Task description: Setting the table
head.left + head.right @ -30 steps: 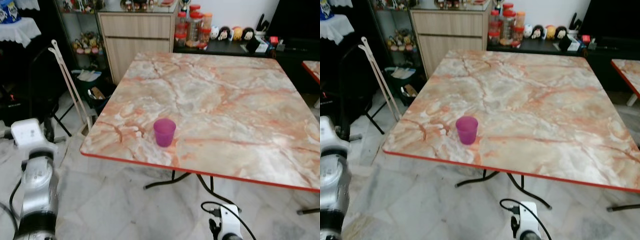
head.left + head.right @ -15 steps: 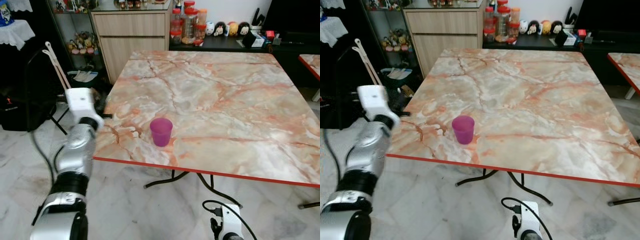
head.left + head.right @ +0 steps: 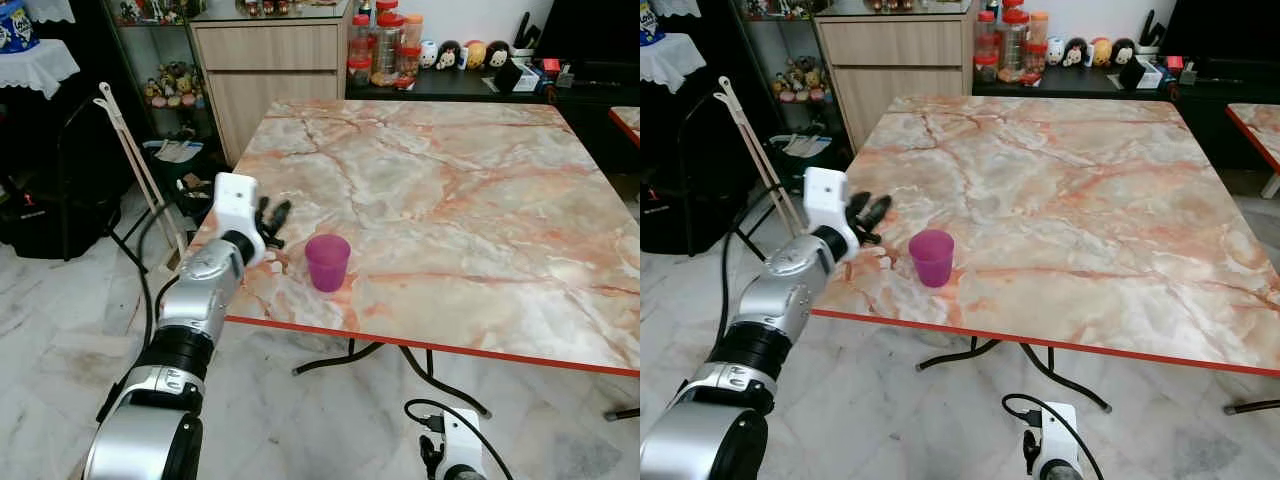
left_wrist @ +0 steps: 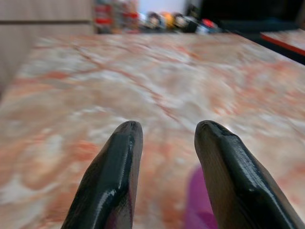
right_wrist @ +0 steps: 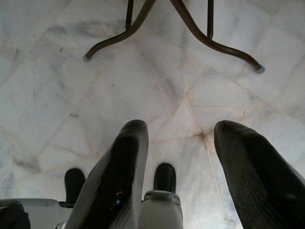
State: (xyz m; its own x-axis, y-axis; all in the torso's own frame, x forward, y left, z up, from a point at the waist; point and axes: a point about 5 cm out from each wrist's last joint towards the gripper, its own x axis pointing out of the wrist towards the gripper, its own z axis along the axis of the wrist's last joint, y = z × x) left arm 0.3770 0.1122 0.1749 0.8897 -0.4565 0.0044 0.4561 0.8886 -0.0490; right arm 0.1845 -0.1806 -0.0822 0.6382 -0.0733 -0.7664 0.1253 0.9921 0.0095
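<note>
A purple plastic cup [image 3: 327,262] stands upright near the front left edge of a pink marble-patterned table [image 3: 470,190]. My left gripper [image 3: 273,220] is raised over the table's left edge, a short way left of the cup, with its fingers open and nothing between them. In the left wrist view the cup [image 4: 199,205] shows blurred just beyond the fingertips [image 4: 125,138]. My right gripper [image 5: 181,133] is held well above the floor in front of the table with its fingers open and empty; part of that arm [image 3: 455,455] shows below the table.
The table has a red rim and black metal legs [image 5: 190,28] on a pale marble floor. A wooden cabinet [image 3: 270,70], jars and figurines stand behind it. A white folded frame [image 3: 135,165] and a dark chair stand to the left. Another table's corner [image 3: 628,118] is at right.
My left arm has swung to the right, from beside the table to over its left edge, close to the purple cup. The cup has not moved. The camera has shifted slightly.
</note>
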